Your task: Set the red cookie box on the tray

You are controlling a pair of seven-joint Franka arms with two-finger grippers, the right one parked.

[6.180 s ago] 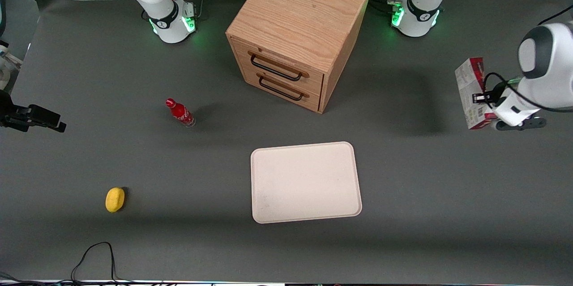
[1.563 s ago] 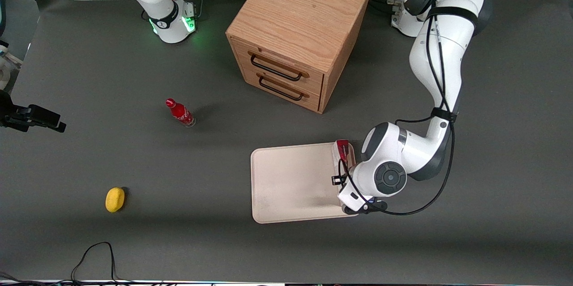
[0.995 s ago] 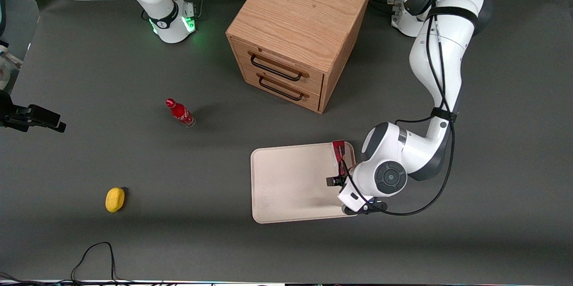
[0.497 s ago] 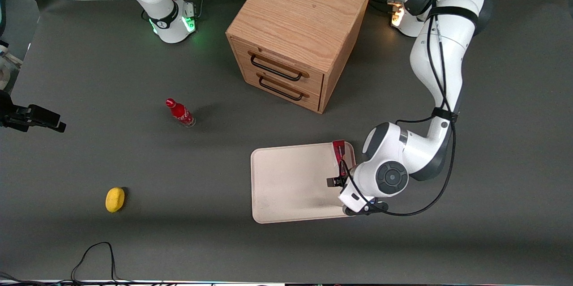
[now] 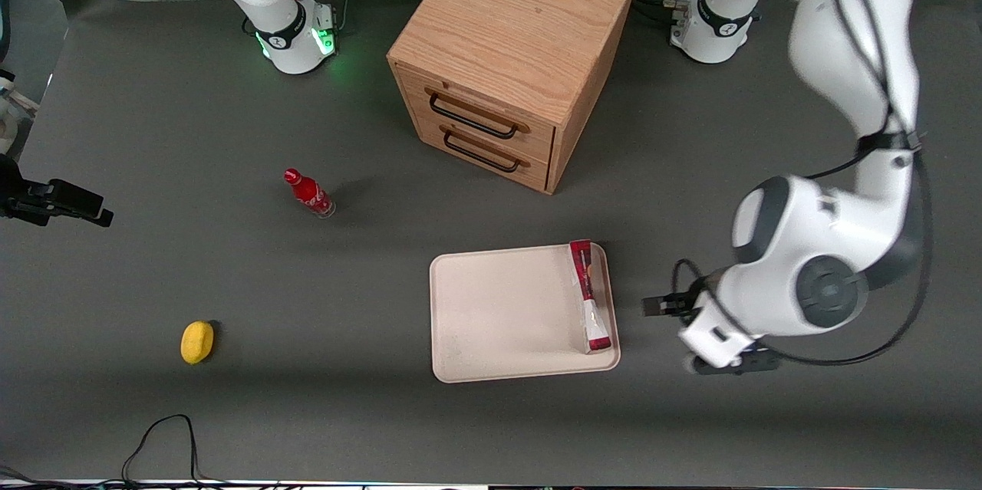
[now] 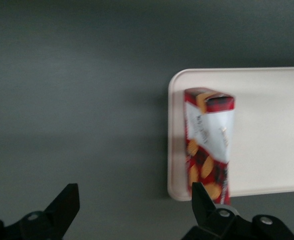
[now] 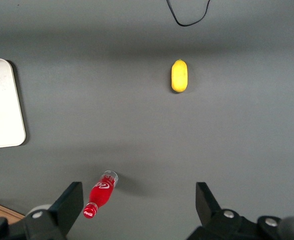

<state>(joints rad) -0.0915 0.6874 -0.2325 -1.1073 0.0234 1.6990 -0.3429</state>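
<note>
Lighting: even, diffuse, overhead; moderately bright. Shadows: soft, the wooden drawer cabinet casting a broad one on the grey counter; faint dark bands run across the counter. Glare: green glow at the parked arm's base. Blur: the working arm is motion-smeared in the front view; the left wrist view is soft throughout, the red cookie box and tray smeared. Right wrist view: sharp.

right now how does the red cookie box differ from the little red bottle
The red cookie box is a thin flat carton with a grey-white printed face; the red bottle is round with a cap. The box stands on its edge on the tray, along its rim; the bottle lies on the bare table, toward the parked arm's end. The box is the longer one. Both are mainly red, and the open claw, beside the tray, holds neither.
</note>
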